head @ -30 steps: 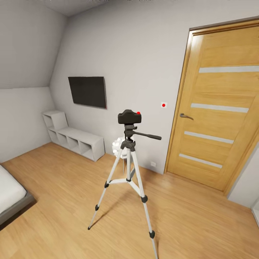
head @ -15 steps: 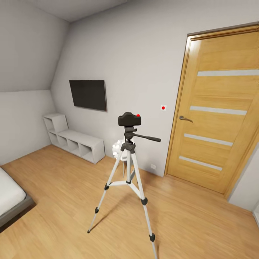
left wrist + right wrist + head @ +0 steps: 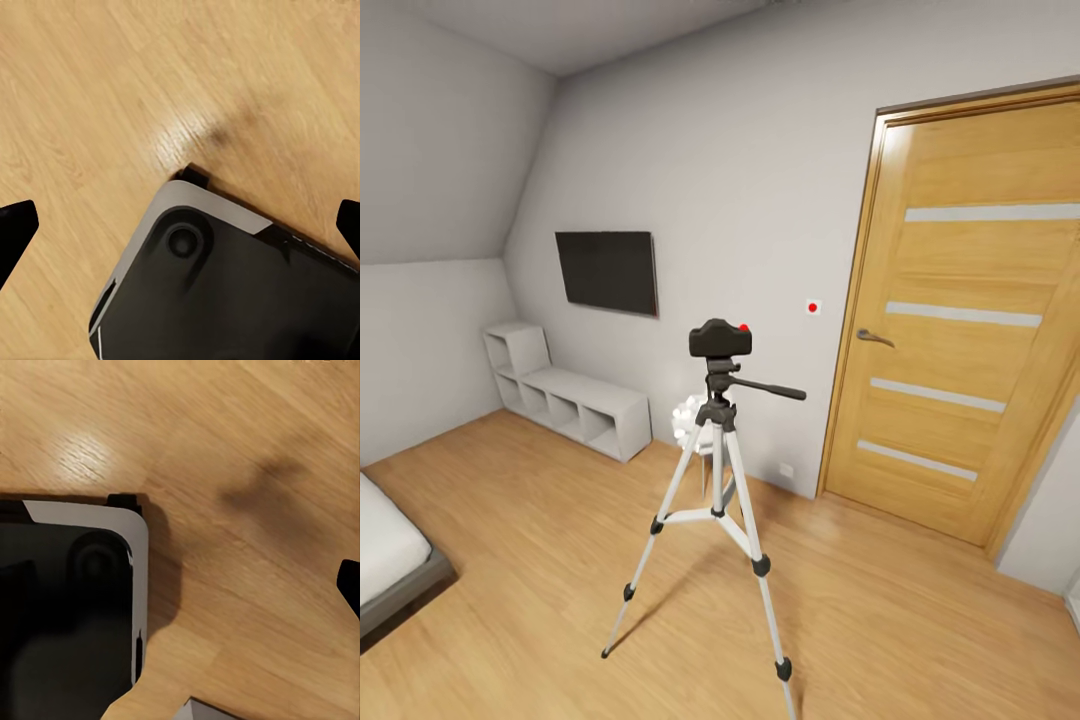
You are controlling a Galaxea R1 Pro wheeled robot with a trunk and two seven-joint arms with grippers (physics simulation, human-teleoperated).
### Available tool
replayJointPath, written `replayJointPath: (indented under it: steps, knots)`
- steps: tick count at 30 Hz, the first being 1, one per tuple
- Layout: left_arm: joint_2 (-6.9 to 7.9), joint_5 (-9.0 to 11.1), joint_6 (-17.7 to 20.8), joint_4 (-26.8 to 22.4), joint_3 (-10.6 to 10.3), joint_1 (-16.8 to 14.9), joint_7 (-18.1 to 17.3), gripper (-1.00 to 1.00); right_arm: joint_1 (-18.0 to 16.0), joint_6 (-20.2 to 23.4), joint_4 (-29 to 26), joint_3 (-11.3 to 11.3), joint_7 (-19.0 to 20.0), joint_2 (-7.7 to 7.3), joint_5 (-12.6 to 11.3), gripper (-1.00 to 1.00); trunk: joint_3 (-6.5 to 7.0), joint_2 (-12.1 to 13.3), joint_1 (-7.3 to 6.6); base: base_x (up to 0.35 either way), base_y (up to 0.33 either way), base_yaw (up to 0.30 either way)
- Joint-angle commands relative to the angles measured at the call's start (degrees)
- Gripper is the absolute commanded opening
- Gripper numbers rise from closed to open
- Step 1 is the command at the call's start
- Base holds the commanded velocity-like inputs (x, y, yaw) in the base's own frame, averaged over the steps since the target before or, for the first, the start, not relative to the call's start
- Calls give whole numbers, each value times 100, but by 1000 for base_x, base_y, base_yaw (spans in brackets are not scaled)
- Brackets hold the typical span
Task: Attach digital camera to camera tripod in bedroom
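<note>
Pale grey walls, a sloped ceiling and a light wood floor [image 3: 540, 560] framed the bedroom. On top of the camera tripod [image 3: 712, 500], which stood mid-floor on three spread silver legs, sat the digital camera [image 3: 720, 339], level on the black head, with its red dot uppermost and the pan handle jutting from the head toward the oak door [image 3: 960, 350]. By the look of it the mounting was already done. The camera read as small, rigid and light, best taken by the sides of its body, not the hump; the slender tripod would probably tip under a sideways push. Beyond the tripod hung a dark wall screen [image 3: 607, 270] above white cube shelves [image 3: 565, 400]. Both wrist views looked down at floor and the robot's dark base [image 3: 240, 292]; the left gripper's [image 3: 180, 225] fingertips sat wide apart, empty. For the right gripper I cannot tell, as a single dark tip [image 3: 351, 585] showed.
</note>
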Motion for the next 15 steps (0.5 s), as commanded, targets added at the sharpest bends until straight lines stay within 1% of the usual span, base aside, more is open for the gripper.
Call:
replayJointPath:
  steps: [1,15]
  knots:
    - [1,37,-7,-9,-47,2,29,100,-5,-3,11,32,17,-2,5,100,7,-3,2,0,0,0]
    - [1,37,-9,-9,-51,2,29,100,-5,19,11,32,36,2,6,100,135,-3,2,0,0,0]
